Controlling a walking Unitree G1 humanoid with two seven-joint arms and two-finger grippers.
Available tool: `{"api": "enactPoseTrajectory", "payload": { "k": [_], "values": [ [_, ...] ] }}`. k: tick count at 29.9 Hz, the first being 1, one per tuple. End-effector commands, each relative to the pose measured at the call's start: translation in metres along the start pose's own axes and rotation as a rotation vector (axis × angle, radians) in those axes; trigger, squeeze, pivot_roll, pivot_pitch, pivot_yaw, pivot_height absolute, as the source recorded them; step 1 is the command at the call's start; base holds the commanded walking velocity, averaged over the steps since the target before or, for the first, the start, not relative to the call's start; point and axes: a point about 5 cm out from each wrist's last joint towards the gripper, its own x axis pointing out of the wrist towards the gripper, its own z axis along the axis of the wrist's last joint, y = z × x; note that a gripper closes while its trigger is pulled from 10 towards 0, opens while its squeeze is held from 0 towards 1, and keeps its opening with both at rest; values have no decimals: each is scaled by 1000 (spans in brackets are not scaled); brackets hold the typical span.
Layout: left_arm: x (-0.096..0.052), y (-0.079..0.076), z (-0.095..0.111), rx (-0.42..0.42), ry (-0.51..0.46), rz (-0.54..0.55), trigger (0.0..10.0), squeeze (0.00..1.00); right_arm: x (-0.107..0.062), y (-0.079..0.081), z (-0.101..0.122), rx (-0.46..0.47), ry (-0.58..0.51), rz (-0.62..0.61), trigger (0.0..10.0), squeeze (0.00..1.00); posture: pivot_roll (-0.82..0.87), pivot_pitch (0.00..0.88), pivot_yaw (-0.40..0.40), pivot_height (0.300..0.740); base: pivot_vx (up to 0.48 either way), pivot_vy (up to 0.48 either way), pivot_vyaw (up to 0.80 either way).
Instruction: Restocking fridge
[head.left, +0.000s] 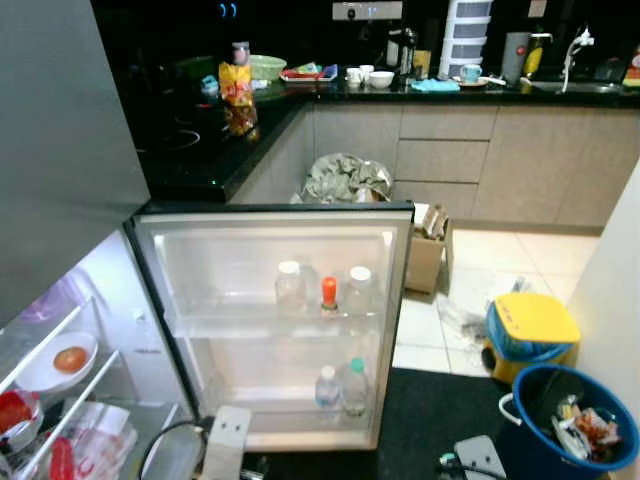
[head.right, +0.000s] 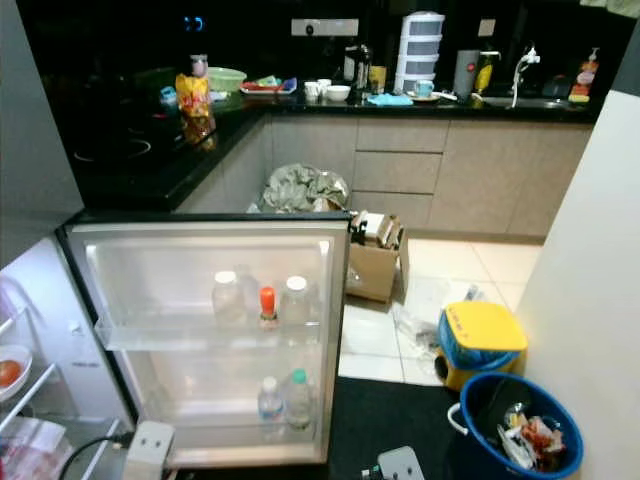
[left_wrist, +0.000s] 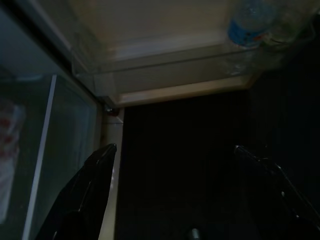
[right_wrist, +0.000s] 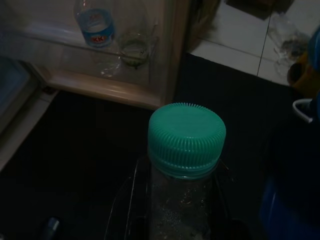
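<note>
The fridge door (head.left: 270, 250) stands open toward me. Its upper shelf holds two clear white-capped bottles (head.left: 290, 287) and a small orange-capped one (head.left: 329, 295). Its lower shelf (right_wrist: 100, 55) holds a blue-labelled bottle (head.left: 327, 388) and a green-capped bottle (head.left: 354, 385). My right gripper (right_wrist: 180, 212) is shut on a clear bottle with a green ribbed cap (right_wrist: 186, 139), held upright low over the black mat, in front of the door's lower corner. My left gripper (left_wrist: 174, 147) hangs open near the floor by the door's hinge side, fingers (left_wrist: 90, 185) wide apart with nothing between them.
Inside the fridge at left, wire shelves carry a white bowl with a tomato (head.left: 60, 360) and bagged food. A black mat (head.left: 440, 410) lies before the door. A blue bucket of rubbish (head.left: 565, 420), a yellow-lidded bin (head.left: 530, 335) and a cardboard box (head.left: 428, 250) stand to the right.
</note>
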Motion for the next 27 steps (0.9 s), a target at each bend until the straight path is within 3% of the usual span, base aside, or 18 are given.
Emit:
{"api": "enactPoseTrajectory", "payload": {
  "k": [1,2,3,5,8,10,12,16,18,21,27],
  "values": [
    [-3,6,-6,41,26,-3,10000,0,-2,2,-8,33,24,10,10000,0,-22,83,23,740,0,0,0],
    [-5,9,-10,-31,18,5,10000,0,-6,2,-17,106,35,7,10000,0,-31,171,31,740,0,0,0],
    [-6,8,-10,-59,12,14,10000,0,-8,3,-21,131,43,8,10000,0,-31,171,31,740,0,0,0],
    [-6,5,-13,-73,17,-12,10000,0,-9,4,-22,77,46,25,10000,0,-24,161,48,740,0,0,0],
    [-8,-1,-17,9,22,-46,10000,0,-11,1,-23,-47,39,31,10000,0,-44,150,42,740,0,0,0],
    [-8,0,-18,8,27,-32,10000,0,-13,-3,-24,-30,41,2,10000,0,-44,150,42,740,0,0,0],
    [-7,-2,-15,-43,16,-13,10000,0,-14,-11,-25,39,33,-82,10000,0,-37,104,34,740,0,0,0],
    [-5,-4,-13,-50,10,-2,10000,0,-13,-10,-24,42,36,-93,10000,0,-45,93,33,740,0,0,0],
    [-1,-9,-3,-48,-8,0,10000,0,-7,3,-20,3,51,-63,10000,0,-54,75,35,740,0,0,0],
    [2,-12,3,-50,-10,0,10000,0,-2,9,-13,-7,33,-46,10000,0,-64,65,35,740,0,0,0],
    [3,-14,5,-25,-15,-17,10000,0,-1,9,-9,-7,20,-52,10000,0,-73,58,42,740,0,0,0]
  ]
}}
